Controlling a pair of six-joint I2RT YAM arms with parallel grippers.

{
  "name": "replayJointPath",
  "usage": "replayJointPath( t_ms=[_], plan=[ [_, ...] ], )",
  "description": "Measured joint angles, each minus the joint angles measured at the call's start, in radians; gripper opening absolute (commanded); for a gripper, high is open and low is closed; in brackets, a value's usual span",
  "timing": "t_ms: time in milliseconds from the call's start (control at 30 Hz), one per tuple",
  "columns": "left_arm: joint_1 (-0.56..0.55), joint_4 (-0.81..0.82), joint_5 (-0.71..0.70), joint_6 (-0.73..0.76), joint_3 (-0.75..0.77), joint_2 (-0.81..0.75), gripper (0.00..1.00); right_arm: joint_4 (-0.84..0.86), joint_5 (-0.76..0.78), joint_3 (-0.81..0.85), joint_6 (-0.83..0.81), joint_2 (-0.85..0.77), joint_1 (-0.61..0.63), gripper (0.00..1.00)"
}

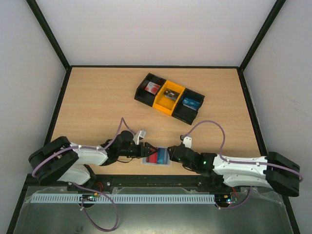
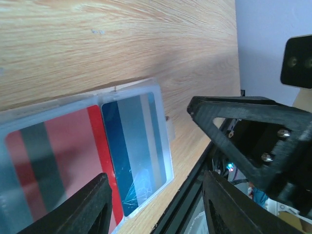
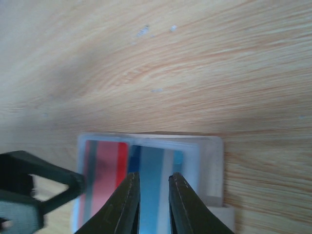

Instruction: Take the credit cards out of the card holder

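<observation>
The card holder [image 1: 157, 164] is a translucent pale sleeve lying flat near the table's front edge, between the two arms. Two credit cards sit inside it side by side: a red card [image 2: 63, 146] with a dark stripe and a blue card [image 2: 131, 141] with pale bands. My left gripper [image 2: 156, 204] is half open at the holder's left end, one finger over the red card [image 3: 105, 170] and the other also above the table. My right gripper [image 3: 153, 183] hovers over the blue card [image 3: 151, 165], jaws a narrow gap apart with nothing between them.
A black-and-yellow three-compartment tray [image 1: 169, 99] holding small items stands at the back centre. The black front rail [image 2: 185, 195] of the table runs right beside the holder [image 2: 161, 97]. The right arm's black gripper body [image 2: 253, 131] is close to my left fingers.
</observation>
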Motion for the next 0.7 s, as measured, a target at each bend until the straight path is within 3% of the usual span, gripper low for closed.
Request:
replayJointPath(
  t_ms=[200,700],
  plan=[
    [-0.006,0.092,0.021,-0.033,0.000,0.074,0.52,0.020,-0.047,-0.006,0.002,-0.069,0.000,0.18],
    [-0.012,0.139,0.015,-0.044,0.000,0.155,0.52,0.157,-0.147,-0.061,0.026,0.080,0.000,0.17]
  ],
)
